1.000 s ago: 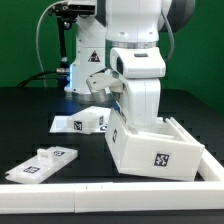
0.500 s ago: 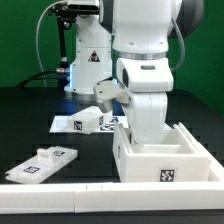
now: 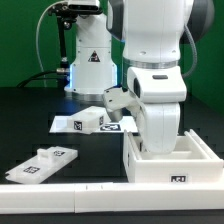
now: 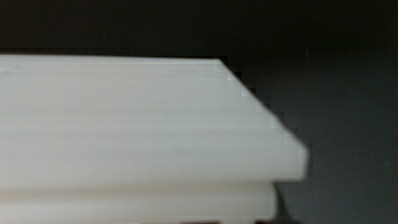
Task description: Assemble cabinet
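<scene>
The white cabinet box body (image 3: 172, 168) stands open-topped on the black table at the exterior view's right, with a small tag on its front wall. My arm's hand reaches down into it, and my gripper (image 3: 160, 150) is hidden behind the box wall; the box moves with it. In the wrist view a broad white face of the box (image 4: 125, 120) fills most of the picture, and the fingers do not show. A flat white panel piece with tags (image 3: 45, 162) lies at the left. A smaller white tagged piece (image 3: 88, 121) lies further back.
A long plain white rail (image 3: 60, 190) runs along the table's front edge. The marker board (image 3: 118, 127) lies flat behind the box. The robot base (image 3: 90, 60) stands at the back, with cables at the far left.
The box body was tilted and skewed one second ago. It now sits square and has shifted with my hand toward the exterior view's right.
</scene>
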Robot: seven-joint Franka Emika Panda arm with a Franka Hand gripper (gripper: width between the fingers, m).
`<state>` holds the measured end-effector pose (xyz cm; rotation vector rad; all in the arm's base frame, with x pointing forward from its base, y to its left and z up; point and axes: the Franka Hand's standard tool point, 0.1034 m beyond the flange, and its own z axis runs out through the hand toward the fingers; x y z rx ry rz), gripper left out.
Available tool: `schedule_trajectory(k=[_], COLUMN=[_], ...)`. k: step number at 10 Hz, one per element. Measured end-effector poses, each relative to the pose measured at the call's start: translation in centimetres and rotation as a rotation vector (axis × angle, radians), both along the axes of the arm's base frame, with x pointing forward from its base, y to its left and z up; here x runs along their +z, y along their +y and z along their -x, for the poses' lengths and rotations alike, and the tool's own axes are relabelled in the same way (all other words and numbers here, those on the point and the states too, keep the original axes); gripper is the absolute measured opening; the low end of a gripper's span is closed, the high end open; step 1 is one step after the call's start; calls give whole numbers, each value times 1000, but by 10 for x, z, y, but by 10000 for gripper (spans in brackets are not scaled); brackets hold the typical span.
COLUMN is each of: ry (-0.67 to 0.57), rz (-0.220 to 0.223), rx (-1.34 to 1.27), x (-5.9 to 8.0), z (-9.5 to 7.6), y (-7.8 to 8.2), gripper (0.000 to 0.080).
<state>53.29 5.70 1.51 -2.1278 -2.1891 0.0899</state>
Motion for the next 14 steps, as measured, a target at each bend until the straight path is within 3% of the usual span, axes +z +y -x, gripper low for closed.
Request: schedule_trajectory(k=[4,6,7,9,10,11,14], ry=[-1,0,-4,-28,-36,-45,-73], rz=[-7,-6,-5,5,8,7,6], rx=[-7,-14,-23,-61,-60,-57,-87], x=[-1,-1,1,21,32,43,56], z=[1,1,0,-2,1,8,41], y=[-2,-3,-4,-2,0,1,-6], gripper=[32,375,375,650,650,767,798])
